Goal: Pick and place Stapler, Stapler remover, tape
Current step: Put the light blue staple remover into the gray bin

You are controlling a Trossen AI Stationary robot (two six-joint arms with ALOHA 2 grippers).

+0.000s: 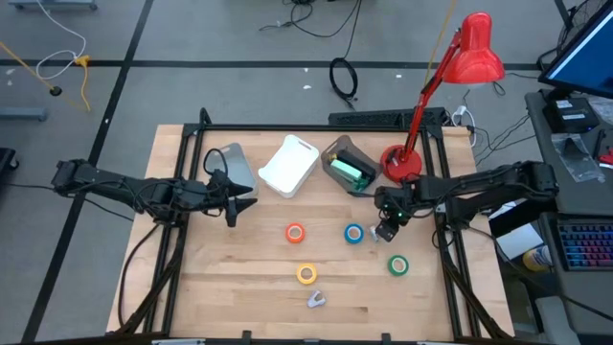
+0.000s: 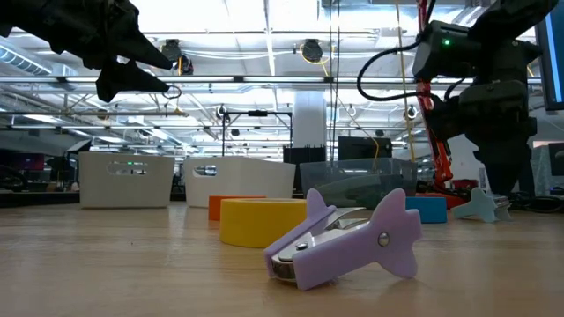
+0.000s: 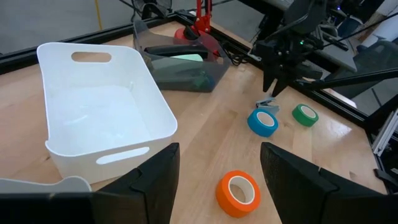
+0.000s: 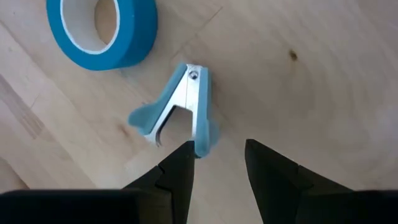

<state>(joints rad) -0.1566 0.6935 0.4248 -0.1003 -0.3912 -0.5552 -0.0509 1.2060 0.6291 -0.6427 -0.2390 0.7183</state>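
Wedge-shaped blue staple remover (image 4: 177,115) (metal jaws)

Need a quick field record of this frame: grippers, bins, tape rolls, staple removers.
left gripper: open, above the table by the white plastic bin, holding nothing
right gripper: open, pointing down over the light blue staple remover
tape: orange tape roll, blue tape roll, yellow tape roll, green tape roll, all loose on the wooden table
lilac staple remover: near the table's front edge
dark clear bin: holds something green
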